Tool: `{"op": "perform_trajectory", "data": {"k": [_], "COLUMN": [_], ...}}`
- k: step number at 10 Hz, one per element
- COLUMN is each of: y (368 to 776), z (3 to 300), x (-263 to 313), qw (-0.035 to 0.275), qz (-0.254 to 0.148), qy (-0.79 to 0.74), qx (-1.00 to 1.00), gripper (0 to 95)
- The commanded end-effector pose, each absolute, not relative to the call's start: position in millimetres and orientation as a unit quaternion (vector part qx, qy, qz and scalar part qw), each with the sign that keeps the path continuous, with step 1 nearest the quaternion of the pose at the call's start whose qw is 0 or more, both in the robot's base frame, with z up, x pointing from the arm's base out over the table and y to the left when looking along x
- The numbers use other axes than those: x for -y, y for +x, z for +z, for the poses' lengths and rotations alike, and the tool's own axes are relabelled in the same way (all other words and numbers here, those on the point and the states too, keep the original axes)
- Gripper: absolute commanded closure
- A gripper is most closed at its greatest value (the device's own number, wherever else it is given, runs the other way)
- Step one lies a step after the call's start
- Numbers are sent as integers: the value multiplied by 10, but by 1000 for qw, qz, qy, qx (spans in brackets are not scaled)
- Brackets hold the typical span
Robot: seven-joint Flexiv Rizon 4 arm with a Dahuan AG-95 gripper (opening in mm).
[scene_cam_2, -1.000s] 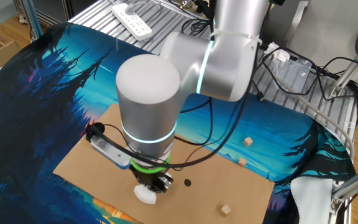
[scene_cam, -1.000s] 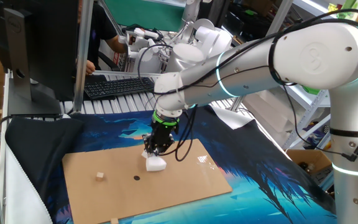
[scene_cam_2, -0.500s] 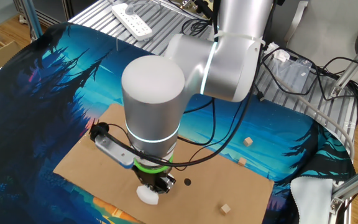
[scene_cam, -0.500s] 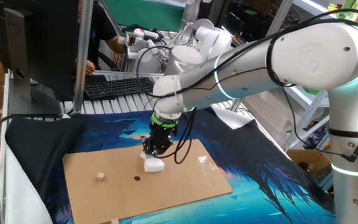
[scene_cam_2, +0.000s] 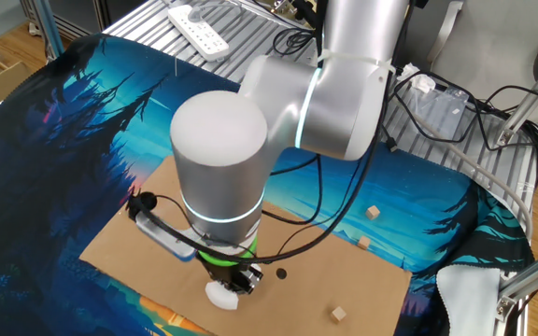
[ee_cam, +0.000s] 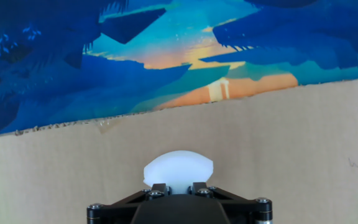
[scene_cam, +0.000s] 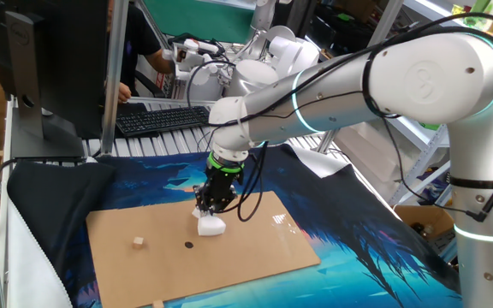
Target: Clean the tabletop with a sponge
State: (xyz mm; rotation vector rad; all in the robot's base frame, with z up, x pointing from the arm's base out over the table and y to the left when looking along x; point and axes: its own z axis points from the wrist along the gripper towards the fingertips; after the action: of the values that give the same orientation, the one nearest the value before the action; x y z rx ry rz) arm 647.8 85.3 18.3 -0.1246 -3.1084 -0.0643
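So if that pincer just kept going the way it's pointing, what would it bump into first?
The pincer points down and already holds the white sponge. Going straight on, the sponge would squash into the brown cardboard tabletop below; it looks to be touching or nearly touching it already.

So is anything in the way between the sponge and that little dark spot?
Nothing visible: bare tabletop lies between the sponge, held in the jaws, and the dark spot. The tan cube sits further off.
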Motion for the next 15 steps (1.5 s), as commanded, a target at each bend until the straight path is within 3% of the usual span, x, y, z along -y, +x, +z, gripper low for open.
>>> {"op": "perform_trajectory", "data": {"k": [1, 15], "y": [6499, 6495], "z": [187, 191], "x": [-867, -878], "qw": [20, 20], "qz": [-26, -27], "qy": [-44, -44], "qx": [998, 998], "gripper": [950, 950]}}
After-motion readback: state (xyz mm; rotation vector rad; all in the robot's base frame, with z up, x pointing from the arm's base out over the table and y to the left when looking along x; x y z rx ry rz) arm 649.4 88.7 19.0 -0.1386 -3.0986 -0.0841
